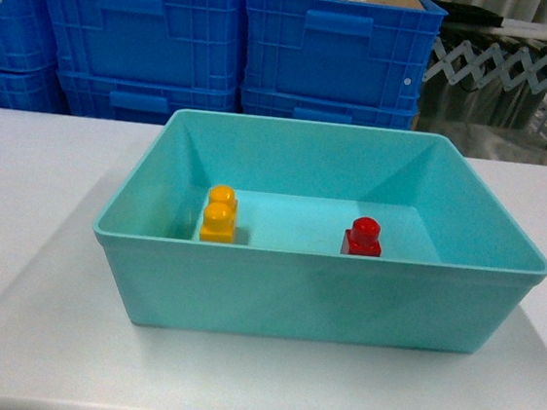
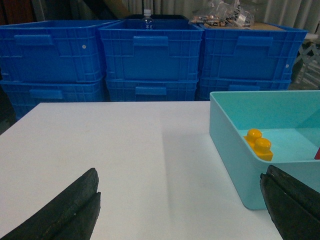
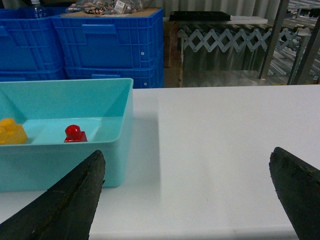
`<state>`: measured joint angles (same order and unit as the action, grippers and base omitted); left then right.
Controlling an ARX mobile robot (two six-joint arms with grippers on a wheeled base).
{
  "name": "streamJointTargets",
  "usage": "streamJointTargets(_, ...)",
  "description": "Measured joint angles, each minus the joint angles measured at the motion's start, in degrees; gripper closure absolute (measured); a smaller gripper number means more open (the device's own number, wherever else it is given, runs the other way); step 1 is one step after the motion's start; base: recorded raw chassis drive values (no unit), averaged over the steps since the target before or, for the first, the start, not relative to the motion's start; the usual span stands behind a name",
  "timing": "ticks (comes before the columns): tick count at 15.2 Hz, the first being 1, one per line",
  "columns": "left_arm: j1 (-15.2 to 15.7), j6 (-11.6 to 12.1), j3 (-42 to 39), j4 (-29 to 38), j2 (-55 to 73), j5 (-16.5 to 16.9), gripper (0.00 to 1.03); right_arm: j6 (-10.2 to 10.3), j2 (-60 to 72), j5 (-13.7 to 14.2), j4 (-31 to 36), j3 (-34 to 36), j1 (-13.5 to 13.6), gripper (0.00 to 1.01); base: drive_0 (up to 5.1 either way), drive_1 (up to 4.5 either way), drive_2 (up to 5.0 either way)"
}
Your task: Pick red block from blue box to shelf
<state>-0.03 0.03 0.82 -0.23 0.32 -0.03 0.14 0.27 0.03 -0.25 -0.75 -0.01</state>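
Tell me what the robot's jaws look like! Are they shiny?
Not shiny. Only the tips show, in the two wrist views. The left gripper has two black fingers with a dull, rough, slightly dusty surface, wedge-shaped and tapering upward. The right gripper looks the same: two matte black tapered fingers. No cables, markings or arm parts can be seen, and the head view shows no arms.

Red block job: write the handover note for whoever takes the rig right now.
Left gripper: open, empty, over the white table, left of the blue box.
Right gripper: open, empty, over the table to the box's right.
Red block: upright on the box floor, right of the yellow two-stud brick, apart from it.
Done: nothing; block untouched.
Left: grasp the block, likely with the right gripper, lift it out, place it on the shelf.
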Motion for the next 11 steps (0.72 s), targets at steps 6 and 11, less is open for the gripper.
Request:
streamJointTargets(6, 0.0, 0.0, 0.0, 0.0, 0.0, 0.0, 0.05, 0.0, 0.0, 0.0, 0.0, 0.0, 0.0, 0.03, 0.0, 0.00, 0.0)
streamJointTargets(11, 0.0, 0.0, 0.0, 0.0, 0.0, 0.0, 0.05, 1.2, 3.9, -2.8, -9.2, -2.9, -0.6, 0.03, 0.0, 0.00, 0.0)
